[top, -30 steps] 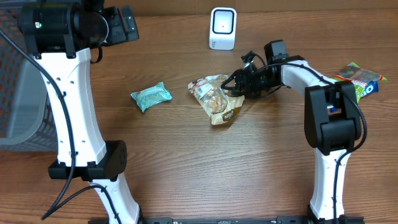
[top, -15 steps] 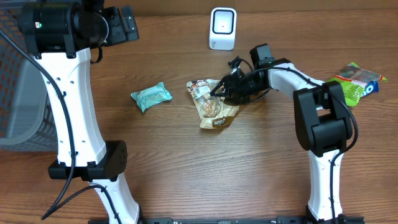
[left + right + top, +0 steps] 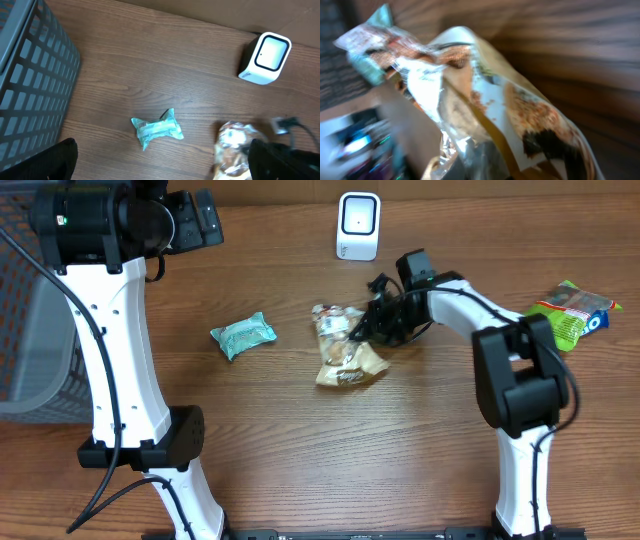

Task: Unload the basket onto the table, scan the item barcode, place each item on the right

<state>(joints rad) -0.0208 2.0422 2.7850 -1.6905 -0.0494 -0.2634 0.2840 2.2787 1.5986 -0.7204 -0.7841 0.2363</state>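
So the right gripper [image 3: 368,330] has its fingers pressed together on the far right edge of the snack pouch [image 3: 345,352], a clear-and-tan bag with what looks like nuts inside. The pouch sits about mid-table [image 3: 300,450], a bit nearer than the white barcode scanner [image 3: 358,225], which stands upright at the far edge. Those two are apart, not touching. In the right wrist view the crinkled bag fills much of the frame and it's pretty blurry, so no barcode I can make out. I can't tell if the near end of the pouch rests on the wood.

The left gripper [image 3: 162,157] is up over the far left with its fingers spread wide, holding nothing. A teal packet [image 3: 243,336] lies left of the pouch, a green package [image 3: 570,315] sits far right, and a grey basket [image 3: 20,300] is at the left edge.
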